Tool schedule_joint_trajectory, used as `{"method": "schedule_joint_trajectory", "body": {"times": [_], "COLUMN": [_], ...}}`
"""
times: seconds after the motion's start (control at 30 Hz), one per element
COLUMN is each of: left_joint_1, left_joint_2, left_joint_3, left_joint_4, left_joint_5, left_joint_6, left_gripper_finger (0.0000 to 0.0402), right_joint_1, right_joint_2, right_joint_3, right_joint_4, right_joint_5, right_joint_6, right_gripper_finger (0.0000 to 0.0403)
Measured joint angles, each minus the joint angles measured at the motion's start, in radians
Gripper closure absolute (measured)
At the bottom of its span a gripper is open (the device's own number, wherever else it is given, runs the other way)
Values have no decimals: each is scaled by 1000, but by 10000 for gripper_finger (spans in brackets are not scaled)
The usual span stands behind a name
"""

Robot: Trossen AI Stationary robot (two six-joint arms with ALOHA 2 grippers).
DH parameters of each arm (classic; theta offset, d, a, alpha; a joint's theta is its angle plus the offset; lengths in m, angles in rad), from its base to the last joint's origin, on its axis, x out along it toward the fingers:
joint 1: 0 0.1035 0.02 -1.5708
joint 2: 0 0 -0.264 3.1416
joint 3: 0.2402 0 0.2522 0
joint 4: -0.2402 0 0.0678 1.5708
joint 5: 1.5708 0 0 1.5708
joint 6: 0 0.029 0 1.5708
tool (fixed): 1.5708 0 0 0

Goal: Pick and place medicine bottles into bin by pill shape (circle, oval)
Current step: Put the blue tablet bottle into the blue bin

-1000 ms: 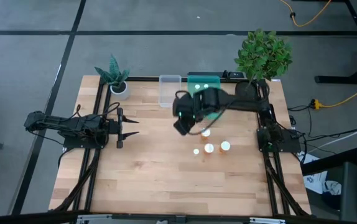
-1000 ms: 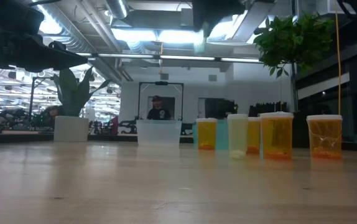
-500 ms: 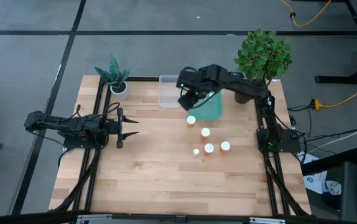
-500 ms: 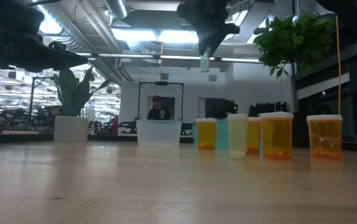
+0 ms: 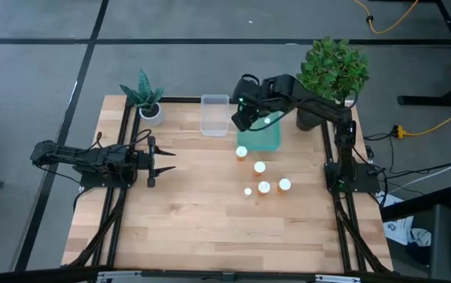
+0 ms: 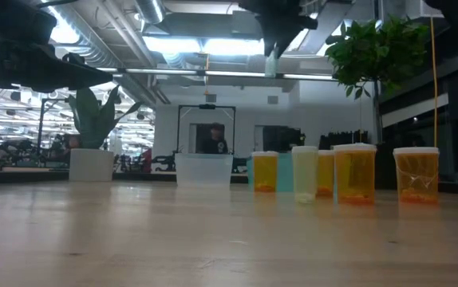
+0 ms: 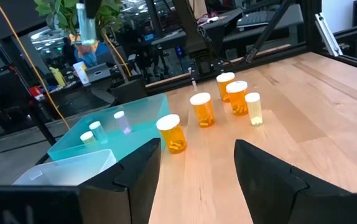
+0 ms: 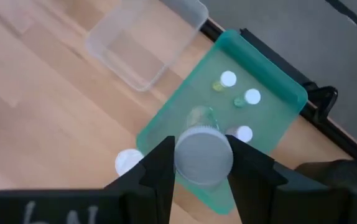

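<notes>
While my right arm hangs over the far edge of the table, this is how things lie, left to right
Left gripper: idle low at the table's left side, fingers spread with nothing between them, pointing across the boards toward the bottles
Clear bin: far edge, just beside the teal one, nothing visible in it
Right gripper: in the air above the teal bin, pinching a small pale bottle by its body, just under the cap
Bottles on the table: one orange bottle just by the teal bin's near edge, four more bottles clustered nearer, all upright
Handling: I judge these light, stiff plastic cylinders, smooth enough to slip and easy to topple; the best hold is across the round body below the cap, squarely
Wrist view adds: my right wrist camera looks straight down past the held bottle and shows three small white-capped bottles already in the teal bin, which the high view hides under the arm
Low view adds: the held bottle hangs well above the table, and the standing bottles' heights and orange fill show; which pill shape is inside I cannot tell
Left wrist view adds: three pale bottles standing inside the teal bin
</notes>
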Motion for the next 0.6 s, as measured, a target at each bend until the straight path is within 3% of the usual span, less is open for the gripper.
{"method": "schedule_joint_trajectory", "body": {"times": [0.17, 0.33, 0.43, 0.6], "left_joint_1": [0, 0, 0, 0], "left_joint_2": [0, 0, 0, 0], "left_joint_3": [0, 0, 0, 0], "left_joint_4": [0, 0, 0, 0], "left_joint_5": [0, 0, 0, 0], "left_joint_6": [0, 0, 0, 0], "left_gripper_finger": [206, 206, 206, 206], "right_joint_1": [47, 87, 117, 130], "right_joint_2": [-67, -228, -334, -451], "right_joint_3": [-121, -432, -625, -855], "right_joint_4": [2, -3, 10, 193], "right_joint_5": [32, 44, -9, -83], "right_joint_6": [12, 163, 313, 474], "right_gripper_finger": [273, 273, 273, 273]}}
